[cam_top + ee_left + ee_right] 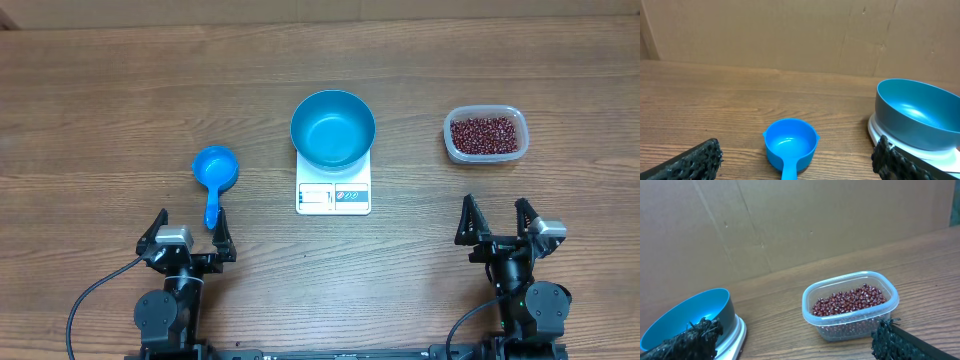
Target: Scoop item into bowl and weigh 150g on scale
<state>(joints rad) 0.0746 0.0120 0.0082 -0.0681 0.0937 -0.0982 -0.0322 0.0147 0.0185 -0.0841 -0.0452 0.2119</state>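
Both grippers empty, jaws spread wide: left gripper lower left, right gripper lower right of the overhead frame. Beans all in the clear tub upper right; bowl sits empty on the scale at centre. Scoop lies flat left of centre, well apart from the tub. Likely risks: the thin handle slipping in the pinch, beans spilling while carried, a bump to the bowl upsetting the reading, overshooting the weight.
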